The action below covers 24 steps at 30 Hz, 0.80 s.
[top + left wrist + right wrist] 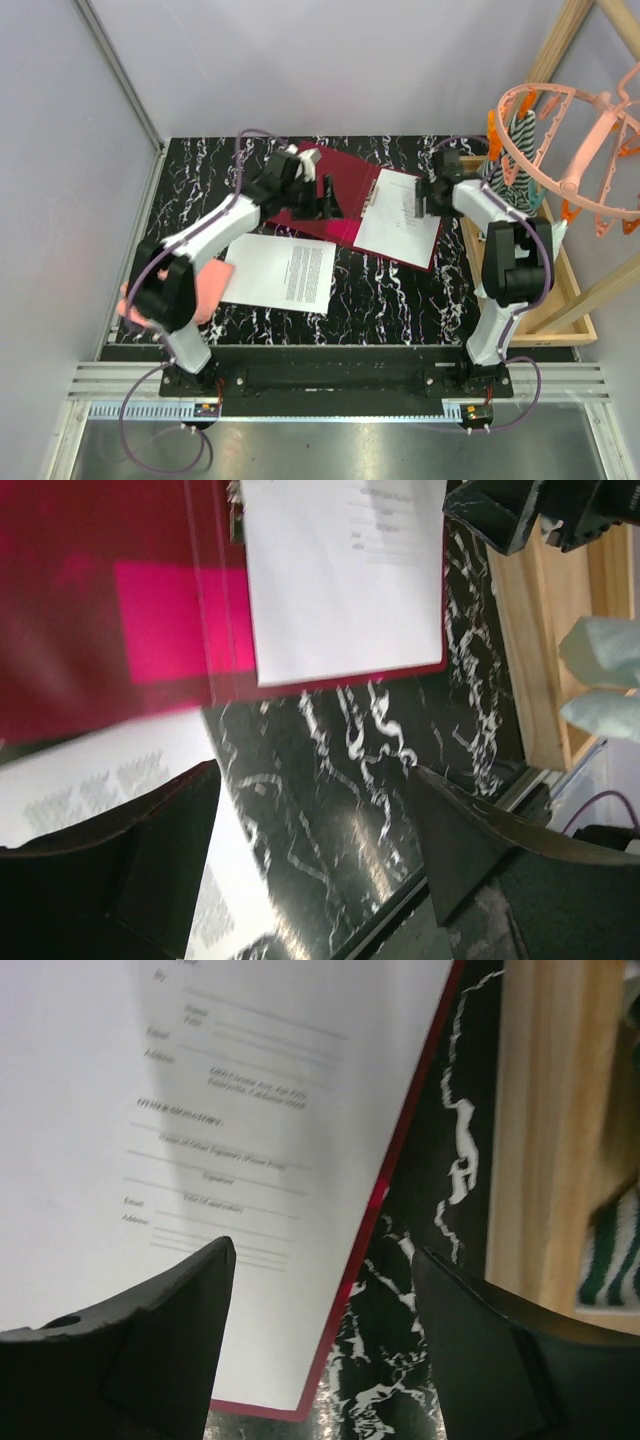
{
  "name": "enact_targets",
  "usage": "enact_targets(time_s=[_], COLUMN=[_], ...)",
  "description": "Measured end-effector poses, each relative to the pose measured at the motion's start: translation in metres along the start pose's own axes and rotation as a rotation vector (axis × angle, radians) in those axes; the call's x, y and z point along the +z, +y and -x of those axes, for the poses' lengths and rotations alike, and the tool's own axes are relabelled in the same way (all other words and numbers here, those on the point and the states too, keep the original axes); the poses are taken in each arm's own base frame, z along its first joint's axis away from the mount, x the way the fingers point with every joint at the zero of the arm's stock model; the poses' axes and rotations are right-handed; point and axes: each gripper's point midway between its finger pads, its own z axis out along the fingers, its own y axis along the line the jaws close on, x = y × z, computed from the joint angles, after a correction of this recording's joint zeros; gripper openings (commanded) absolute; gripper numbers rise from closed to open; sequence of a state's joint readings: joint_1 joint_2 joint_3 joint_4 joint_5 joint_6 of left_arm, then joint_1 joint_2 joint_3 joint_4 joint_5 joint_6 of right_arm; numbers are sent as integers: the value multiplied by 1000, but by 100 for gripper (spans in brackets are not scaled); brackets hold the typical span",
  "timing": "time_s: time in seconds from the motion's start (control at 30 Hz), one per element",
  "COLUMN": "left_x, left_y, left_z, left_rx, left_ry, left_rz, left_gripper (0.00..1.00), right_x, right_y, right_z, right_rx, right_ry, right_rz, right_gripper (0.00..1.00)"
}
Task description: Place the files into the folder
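Note:
The dark red folder (350, 188) lies open at the back middle of the table. One white file sheet (400, 218) rests on its right half. Another printed sheet (280, 272) lies loose on the marble top in front of the folder's left half. My left gripper (318, 190) hangs open over the folder's left half; in the left wrist view its fingers (150, 860) frame bare table, with the folder (100, 630) and loose sheet (90, 770) beyond. My right gripper (417, 200) stands open over the filed sheet's (200, 1110) right edge and the folder's rim (385, 1180), holding nothing.
A pink folded cloth (205, 290) lies at the left by the left arm. A wooden frame (560, 290) borders the table's right edge, carrying a pink round hanger rack (570, 150) and a striped cloth (520, 150). Grey walls close in the back and left.

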<state>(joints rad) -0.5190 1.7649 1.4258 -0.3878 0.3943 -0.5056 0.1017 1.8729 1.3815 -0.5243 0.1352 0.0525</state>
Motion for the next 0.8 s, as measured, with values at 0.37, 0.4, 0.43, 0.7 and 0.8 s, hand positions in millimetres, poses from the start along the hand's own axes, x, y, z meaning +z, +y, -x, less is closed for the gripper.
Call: enact_targets(time_s=[0.37,0.4,0.43,0.7,0.8], left_x=[-82,-83,-83,-64,-56], left_y=[92,101,108,136,147], left_z=[-104,-112,-119,-126,-134], left_rx=[-100,-117,-130,-231,-274], left_ry=[-55,-47,-38,-58,-49], left_rz=[328,355,376,461,495], left_gripper=[77,77,77,77,77], right_x=[-67,-76,-84,-96,-92], right_y=[171,185,199,269,278], right_z=[-87,-89,-91,-109,-120], right_rx=[-307,-296,-278,-90,-35], right_ry=[-1,-13,-23,58,95], right_rz=[212,255,298,489,483], right_gripper=[81,81,79,74,72])
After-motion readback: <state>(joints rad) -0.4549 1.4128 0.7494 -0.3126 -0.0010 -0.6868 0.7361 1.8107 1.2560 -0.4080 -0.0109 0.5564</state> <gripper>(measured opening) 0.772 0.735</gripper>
